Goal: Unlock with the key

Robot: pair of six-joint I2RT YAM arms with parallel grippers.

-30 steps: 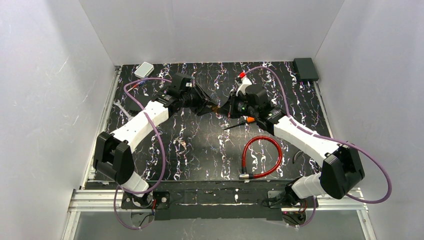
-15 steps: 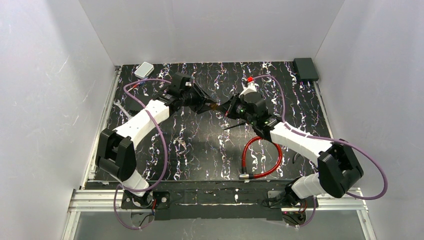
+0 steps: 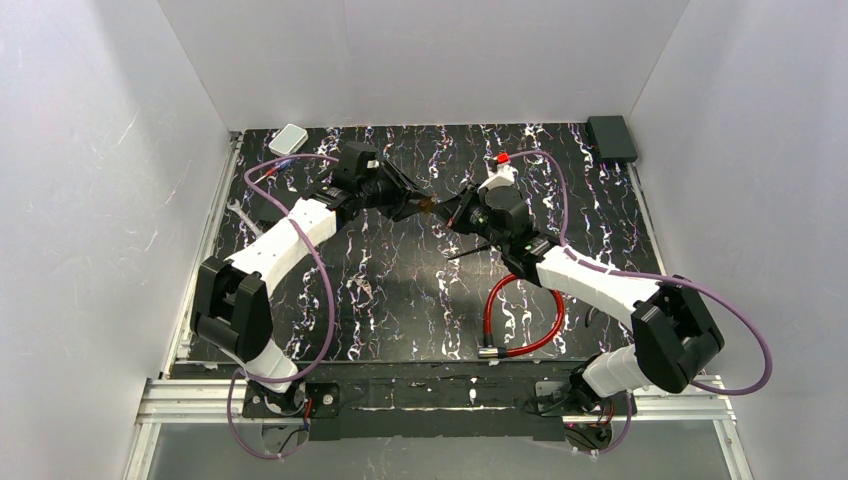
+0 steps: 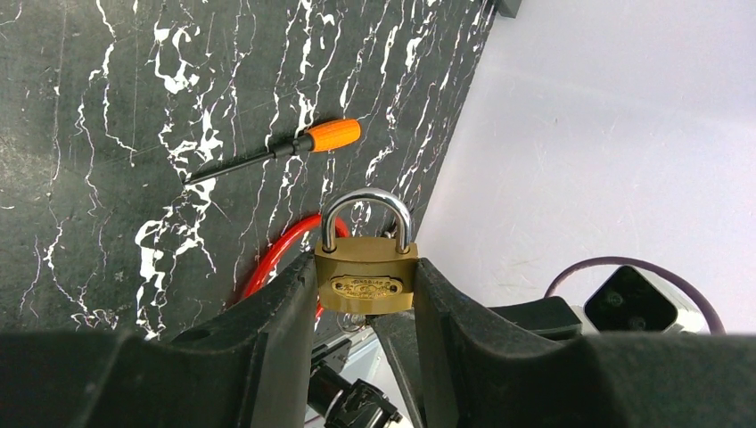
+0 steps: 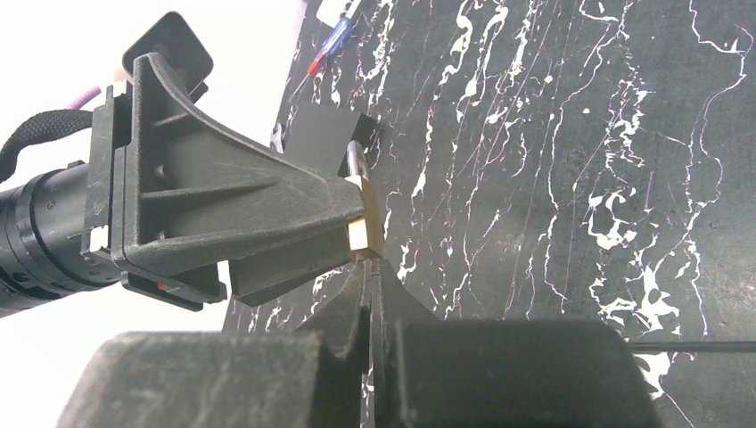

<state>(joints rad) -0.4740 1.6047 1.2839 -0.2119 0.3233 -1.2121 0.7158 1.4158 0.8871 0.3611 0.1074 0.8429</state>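
Note:
A small brass padlock (image 4: 365,281) with a steel shackle hangs above the table, with my left gripper (image 4: 364,267) shut on its two sides. From above the padlock (image 3: 428,207) sits between both arms. My right gripper (image 5: 368,263) is shut, its tips pressed against the padlock's (image 5: 370,227) underside. A small silvery piece, the key (image 4: 364,314) as far as I can tell, shows just under the lock body at those tips. The right gripper (image 3: 445,213) faces the left gripper (image 3: 415,205) head-on.
An orange-handled tool with a thin black shaft (image 4: 294,147) lies loose on the table, its handle under the right arm. A red cable loop (image 3: 520,315) lies near the front. A grey box (image 3: 288,138), a black box (image 3: 611,137) and a wrench (image 3: 238,211) sit at the edges.
My right gripper has turned and moved back until its tips meet the padlock's underside. The left gripper has shifted slightly back, still holding the padlock.

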